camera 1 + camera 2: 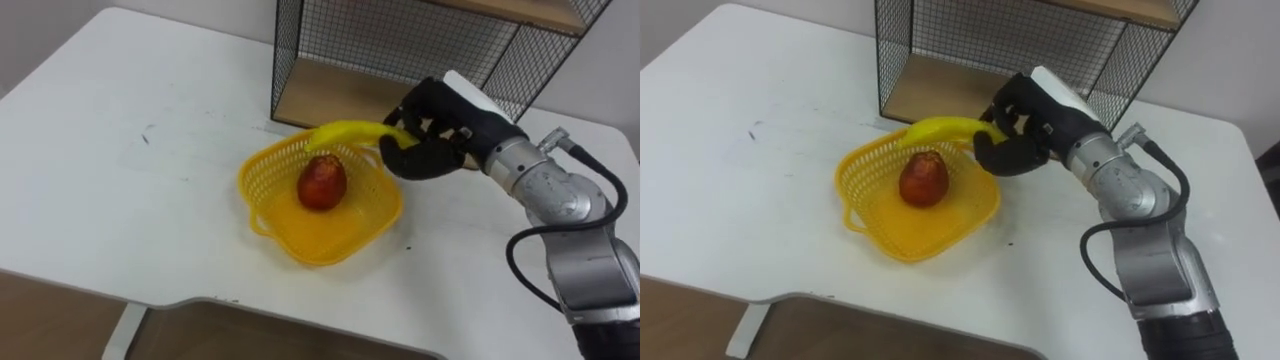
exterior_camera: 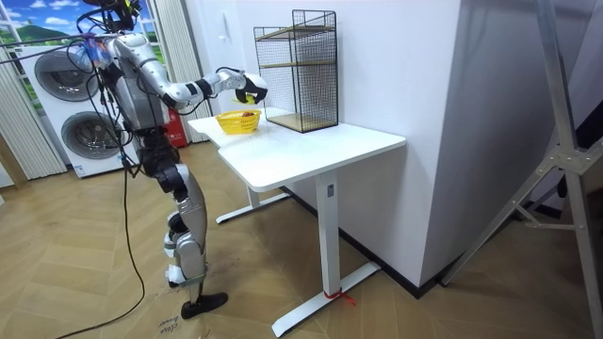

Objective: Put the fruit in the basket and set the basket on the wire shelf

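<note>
My right hand (image 1: 432, 140) has its fingers curled round one end of a curved yellow banana (image 1: 345, 132), held above the yellow basket's (image 1: 246, 186) far rim. A red fruit (image 1: 322, 183) lies inside.

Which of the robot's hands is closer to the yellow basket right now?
The right. Its right hand, curled round a banana, hovers by the far rim of the yellow basket, which holds an apple. The left hand is nowhere near the basket.
</note>
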### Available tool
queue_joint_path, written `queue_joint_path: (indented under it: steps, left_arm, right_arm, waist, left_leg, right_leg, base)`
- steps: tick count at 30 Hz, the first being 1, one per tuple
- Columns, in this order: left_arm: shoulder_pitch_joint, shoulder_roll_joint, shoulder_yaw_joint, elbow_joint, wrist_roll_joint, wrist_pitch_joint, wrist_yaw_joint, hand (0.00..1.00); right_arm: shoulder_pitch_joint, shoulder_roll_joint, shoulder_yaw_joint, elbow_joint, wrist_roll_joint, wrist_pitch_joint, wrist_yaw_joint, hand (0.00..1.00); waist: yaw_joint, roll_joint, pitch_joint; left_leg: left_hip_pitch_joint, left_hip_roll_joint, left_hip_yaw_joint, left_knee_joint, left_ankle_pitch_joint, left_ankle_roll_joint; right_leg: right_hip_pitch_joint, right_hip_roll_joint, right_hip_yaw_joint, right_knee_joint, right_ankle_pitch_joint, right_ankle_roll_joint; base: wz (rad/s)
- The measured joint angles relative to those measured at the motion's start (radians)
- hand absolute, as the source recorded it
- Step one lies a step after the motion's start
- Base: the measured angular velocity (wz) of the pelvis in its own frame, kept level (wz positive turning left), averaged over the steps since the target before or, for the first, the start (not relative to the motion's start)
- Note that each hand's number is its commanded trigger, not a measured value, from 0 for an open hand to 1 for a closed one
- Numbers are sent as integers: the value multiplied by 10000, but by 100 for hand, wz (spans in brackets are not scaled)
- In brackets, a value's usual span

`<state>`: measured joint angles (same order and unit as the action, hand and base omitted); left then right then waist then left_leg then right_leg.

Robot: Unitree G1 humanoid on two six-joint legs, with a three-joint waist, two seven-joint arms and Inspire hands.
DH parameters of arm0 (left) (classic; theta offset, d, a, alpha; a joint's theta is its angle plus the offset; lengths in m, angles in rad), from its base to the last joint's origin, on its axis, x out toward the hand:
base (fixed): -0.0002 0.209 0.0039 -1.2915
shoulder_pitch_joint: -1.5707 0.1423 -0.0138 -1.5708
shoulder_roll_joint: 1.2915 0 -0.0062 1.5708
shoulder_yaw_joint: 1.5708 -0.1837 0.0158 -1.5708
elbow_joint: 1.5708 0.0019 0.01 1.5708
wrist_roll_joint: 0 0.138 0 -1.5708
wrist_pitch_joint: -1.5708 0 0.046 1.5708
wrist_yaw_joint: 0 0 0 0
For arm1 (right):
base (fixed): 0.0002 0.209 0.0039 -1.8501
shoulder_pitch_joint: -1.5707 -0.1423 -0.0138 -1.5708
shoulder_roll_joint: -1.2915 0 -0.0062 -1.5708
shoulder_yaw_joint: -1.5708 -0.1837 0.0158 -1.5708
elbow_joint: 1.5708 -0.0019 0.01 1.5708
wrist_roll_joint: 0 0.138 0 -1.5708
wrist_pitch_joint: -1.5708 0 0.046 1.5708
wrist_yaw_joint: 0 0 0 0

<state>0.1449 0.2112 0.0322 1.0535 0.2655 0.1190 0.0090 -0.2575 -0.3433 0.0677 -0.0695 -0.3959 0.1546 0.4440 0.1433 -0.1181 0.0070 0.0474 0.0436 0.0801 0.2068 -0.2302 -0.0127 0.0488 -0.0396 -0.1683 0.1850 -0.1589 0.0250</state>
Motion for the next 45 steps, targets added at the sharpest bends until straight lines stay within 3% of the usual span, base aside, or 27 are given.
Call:
queue_joint_path:
  steps: [1,2,9,12,28,34,36,40,45]
  left_arm:
    - [2,-1,0,3,0,-5,0,0]
    - [2,-2,1,3,0,-17,0,0]
    - [-3,4,0,137,4,-159,-1,0]
    - [-21,13,1,218,1,-160,0,0]
    - [-121,-20,-5,271,-39,-159,71,0]
    - [-135,-27,55,286,-1357,-161,83,0]
    - [-130,-39,116,286,-1651,-193,91,0]
    - [51,-63,540,298,-2695,-500,262,0]
    - [395,-82,1849,265,-3999,-659,709,0]
  right_arm:
    - [0,7,0,-35,-20,0,86,31]
    - [0,16,-1,-98,-31,0,178,0]
    - [2,40,17,-266,-49,-12,558,0]
    - [23,40,30,-265,-50,-10,630,0]
    - [382,266,310,-266,-220,-2,793,0]
    - [483,483,306,-266,206,4,734,0]
    - [481,487,299,-266,477,-3,668,0]
    - [581,481,257,-263,1061,-22,145,0]
    - [1328,483,-459,-286,2091,-132,-596,0]
  waist:
    - [4,4,2]
    - [5,6,4]
    - [3,-15,31]
    - [-33,-11,93]
    - [-24,-34,63]
    - [-61,197,37]
    - [-57,262,-8]
    - [-130,402,42]
    - [-284,303,-54]
  left_leg:
    - [-3,0,-4,0,0,0]
    - [-5,0,-6,-1,0,0]
    - [5,0,-2,10,0,0]
    - [1,0,1,26,0,0]
    - [-6,0,-24,10,-1,0]
    - [-8,-2,-45,65,0,1]
    - [-6,-2,-35,72,1,1]
    - [101,-21,-77,81,28,16]
    - [73,-47,-339,-13,76,6]
  right_leg:
    - [-1,0,-1,-1,0,0]
    - [-2,0,-1,-2,0,0]
    - [13,0,-3,-4,0,0]
    - [16,0,-5,-3,0,0]
    - [14,-5,-60,-2,0,0]
    - [48,-10,-42,6,0,0]
    - [52,-11,-10,10,0,0]
    - [199,-40,-106,0,0,0]
    - [269,-56,-323,1,0,0]
  base:
    - [0]
    - [0]
    - [0]
    - [0]
    - [0]
    - [0]
    - [0]
    - [4]
    - [15]
